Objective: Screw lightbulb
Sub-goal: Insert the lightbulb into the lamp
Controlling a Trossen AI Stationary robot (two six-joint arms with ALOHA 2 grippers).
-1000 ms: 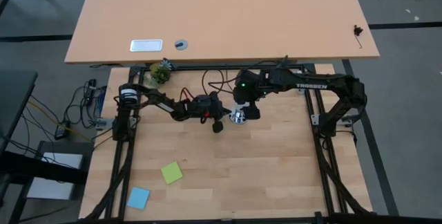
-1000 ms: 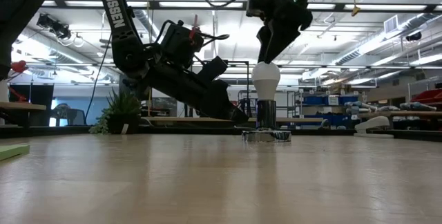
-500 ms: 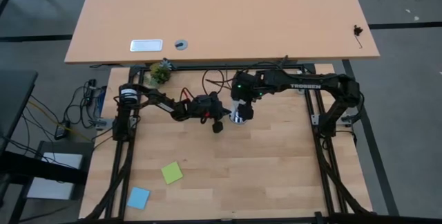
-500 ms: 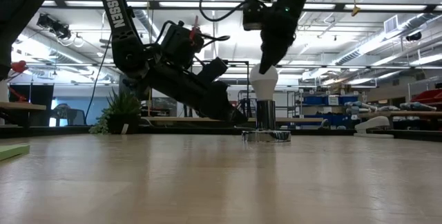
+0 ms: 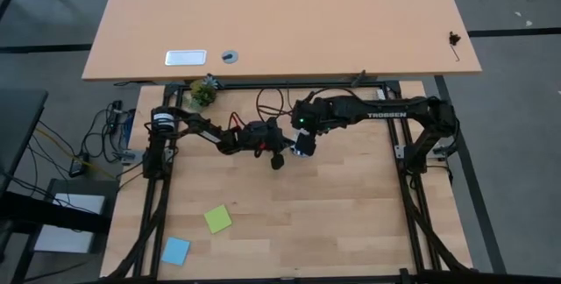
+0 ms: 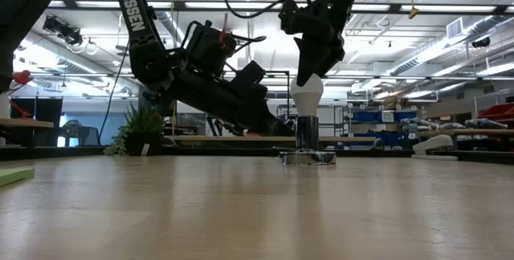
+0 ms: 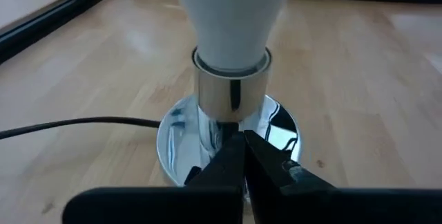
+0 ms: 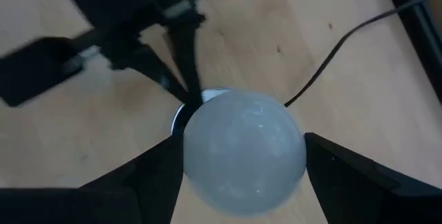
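Note:
The white frosted lightbulb [image 6: 306, 95] stands upright with its screw base in the barrel of a chrome socket [image 6: 307, 156], whose round base disc lies on the wooden table. A black cord [image 7: 76, 124] runs off from the disc. My right gripper [image 6: 309, 71] comes down over the bulb's top and is shut on it. My left gripper [image 7: 242, 141] is shut and reaches in low from the table's left, its tips beside the socket's barrel. In the high view my right gripper [image 5: 302, 146] hides the bulb and socket. My left gripper holds its shut fingertips beside the socket's barrel, above the chrome base disc [image 7: 200, 148]. It comes from the table's left, slanting slightly down. The disc lies flat on the table. My right gripper pinches the bulb's round glass dome [image 8: 197, 148] between its two fingers, one finger [image 8: 152, 175] on each opposite side. The fingers come from above, pointing steeply down. The bulb stands upright with its base in the socket.
A green sticky note [image 5: 218, 219] and a blue one [image 5: 175, 250] lie near the table's near left corner. A small plant [image 5: 202, 91] stands at the far left edge. Beyond it is a second, larger tabletop [image 5: 280, 21].
My right gripper has sunk slightly and rolled about its own axis, staying over the bulb's top. The socket has stayed in place on the table.

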